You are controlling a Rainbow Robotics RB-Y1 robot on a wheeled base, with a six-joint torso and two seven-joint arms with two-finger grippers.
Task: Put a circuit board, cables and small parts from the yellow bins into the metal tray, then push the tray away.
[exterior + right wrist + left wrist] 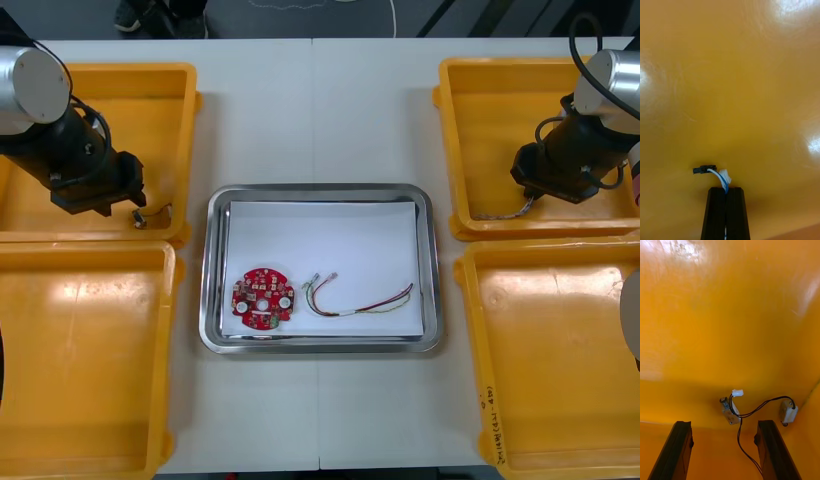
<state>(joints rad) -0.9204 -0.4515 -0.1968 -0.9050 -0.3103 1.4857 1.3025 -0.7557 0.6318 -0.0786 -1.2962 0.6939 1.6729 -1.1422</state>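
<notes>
Nearest the lens, two black-and-silver arms are hanging over the far bins, one at each side. Beneath them a light, matt table (320, 100) is carrying four glossy yellow plastic bins (90, 350), two per side, with moulded rims and smooth, reflective floors. Between the bins a shallow rectangular metal tray (320, 190), shiny at the rim and white inside, is already holding two things. One is a round red circuit board (263, 297), rigid and studded with components. Beside it, not touching, a thin red and yellow cable (360, 300) is lying in a loose curve.

Right gripper (725, 192), in the far right bin near its tray-side corner: the black fingers are pressing together on a twisted blue and white cable (720, 178), pinched just behind its small black connector (703, 169). This cable is looking light and limp. Its free length will probably dangle and swing, so a slow carry is advisable.

Left gripper (724, 425), low in the corner of the far left bin nearest the tray: the fingers are standing well apart. A thin black cable (763, 405) is running between them, its white plug (737, 392) just beyond the tips. What appears to be a small metal part (729, 413) is lying at the same end, though the attachment is hard to make out. Soft and slight, this cable is likely to slide on the slick floor; the metal part by the plug is offering the thickest hold.
</notes>
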